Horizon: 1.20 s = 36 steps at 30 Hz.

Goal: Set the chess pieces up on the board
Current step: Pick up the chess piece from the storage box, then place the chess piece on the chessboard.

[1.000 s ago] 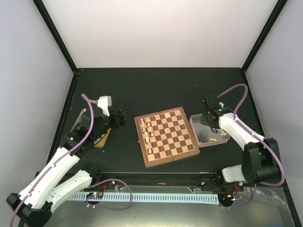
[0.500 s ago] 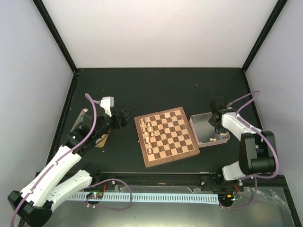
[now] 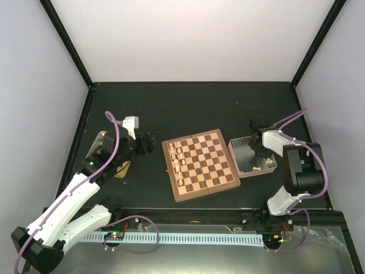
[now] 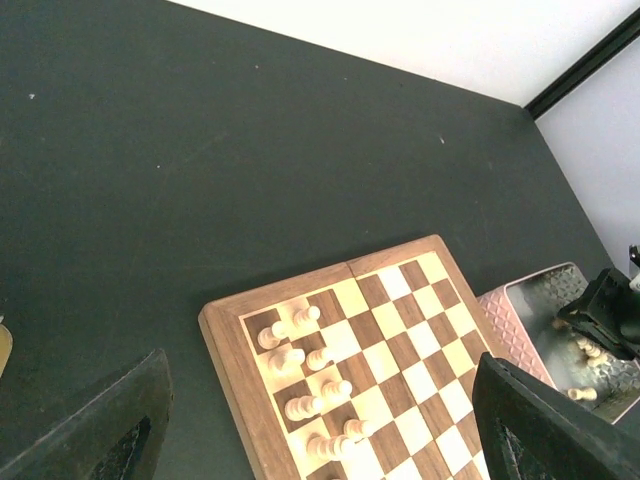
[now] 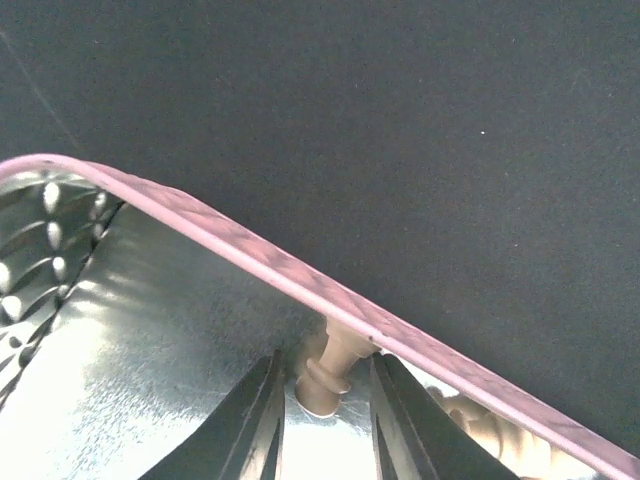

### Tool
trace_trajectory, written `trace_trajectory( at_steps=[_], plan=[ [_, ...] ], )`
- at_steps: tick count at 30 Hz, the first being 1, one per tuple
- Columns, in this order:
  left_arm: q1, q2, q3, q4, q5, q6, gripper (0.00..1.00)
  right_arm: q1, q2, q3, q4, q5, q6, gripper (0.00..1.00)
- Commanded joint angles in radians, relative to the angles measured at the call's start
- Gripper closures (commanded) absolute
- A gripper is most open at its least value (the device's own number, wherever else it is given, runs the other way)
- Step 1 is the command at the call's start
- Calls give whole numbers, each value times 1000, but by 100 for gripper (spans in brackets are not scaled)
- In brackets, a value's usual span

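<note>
**Right pincer narrow around a pale piece in the tin**

Its jaws flank the piece, which lies against the tin's pink rim; whether they press it I cannot tell. The tin sits just right of the board on the table. Left pincer hangs wide, nothing between its jaws, left of the board. Pale pieces stand along the board's left side; a few more lie in the tin
</note>
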State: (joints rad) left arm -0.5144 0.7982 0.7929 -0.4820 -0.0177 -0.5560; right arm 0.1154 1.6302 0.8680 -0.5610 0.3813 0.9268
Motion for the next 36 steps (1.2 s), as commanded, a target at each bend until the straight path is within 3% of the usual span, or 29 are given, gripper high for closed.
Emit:
trace_trajectory(
  at_steps=[1,7,11,17,22,28,36],
  plan=[
    [10,9,21,6,9,18,16,-7,28,15,24,32,38,77],
    [14,18,25,3,10,18,16,-6,32,21,19,54,33,91],
    [18,14,26,3,9,15,16,-4,-20,10,14,-10,-28,99],
    [20,2,18,6,8,10,16,42,-199,5,-67,-327,-185,99],
    [22,-7,1,23,14,10,16,194,-242,50,-155,-617,-285,99],
    [22,-41,-32,45,45,-13,16,441,-134,153,-262,-709,-367,99],
    [22,-85,-89,59,85,-40,16,523,-14,201,-382,-785,-475,98]
  ],
)
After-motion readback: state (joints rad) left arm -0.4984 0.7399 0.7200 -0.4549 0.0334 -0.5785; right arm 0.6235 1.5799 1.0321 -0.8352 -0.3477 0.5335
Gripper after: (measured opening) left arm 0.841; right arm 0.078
